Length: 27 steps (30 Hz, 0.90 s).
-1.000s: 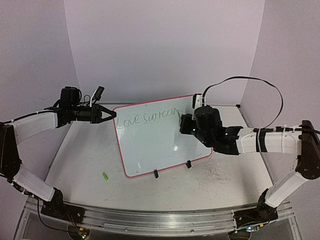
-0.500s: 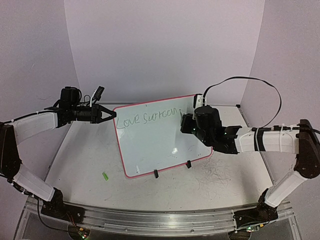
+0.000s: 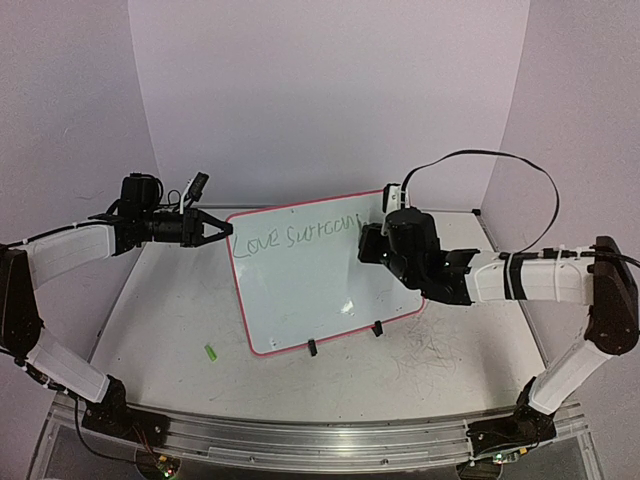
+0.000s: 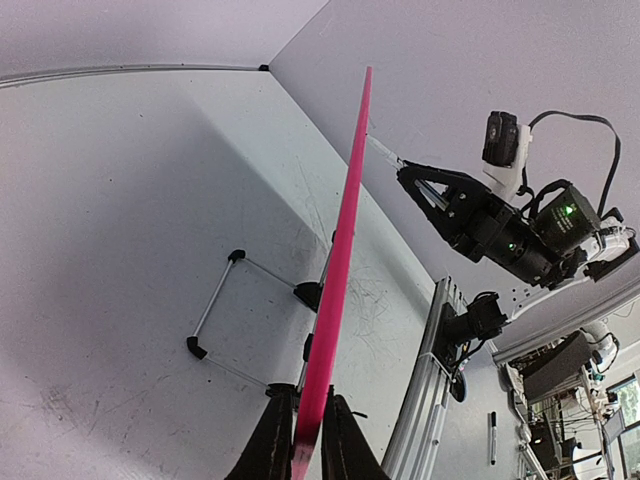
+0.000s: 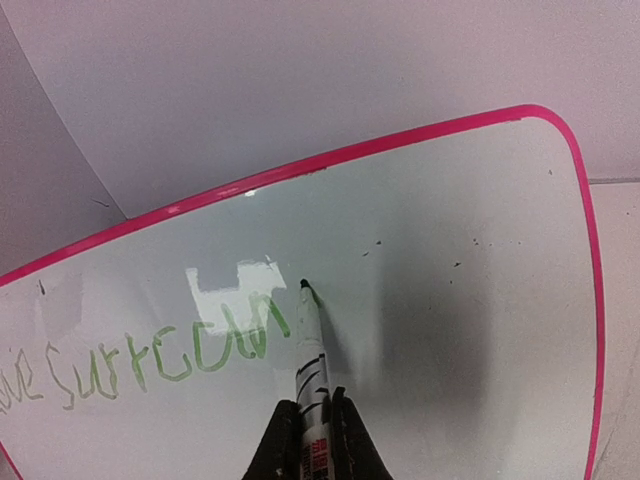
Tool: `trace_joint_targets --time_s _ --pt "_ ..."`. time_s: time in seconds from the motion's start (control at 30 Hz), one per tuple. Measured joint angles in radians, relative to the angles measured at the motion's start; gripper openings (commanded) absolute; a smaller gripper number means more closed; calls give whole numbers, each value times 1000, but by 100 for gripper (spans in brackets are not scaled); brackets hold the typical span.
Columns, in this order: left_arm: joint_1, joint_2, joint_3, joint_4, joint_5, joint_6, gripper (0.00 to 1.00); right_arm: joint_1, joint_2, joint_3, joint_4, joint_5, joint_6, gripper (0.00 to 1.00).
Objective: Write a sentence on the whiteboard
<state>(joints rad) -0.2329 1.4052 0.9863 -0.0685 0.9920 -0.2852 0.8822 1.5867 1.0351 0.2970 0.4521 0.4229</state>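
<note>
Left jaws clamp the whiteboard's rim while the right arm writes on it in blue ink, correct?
No, the ink is green, not blue: the right wrist view shows the marker with its tip at the whiteboard beside green lettering. The jaws of the left gripper do clamp the rim.

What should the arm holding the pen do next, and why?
Probably draw the marker tip onward along the line to start the next letter. The right pincer grips it with the tip at the whiteboard, just past the last green letter of the sentence; bare board lies beyond, and the left pincer clamps the board's edge.
</note>
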Motion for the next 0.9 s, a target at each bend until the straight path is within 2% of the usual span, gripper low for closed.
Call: trace_joint_targets --time_s 0.9 --pt "-2 0 0 0 0 0 12 21 -16 -58 -5 -2 43 0"
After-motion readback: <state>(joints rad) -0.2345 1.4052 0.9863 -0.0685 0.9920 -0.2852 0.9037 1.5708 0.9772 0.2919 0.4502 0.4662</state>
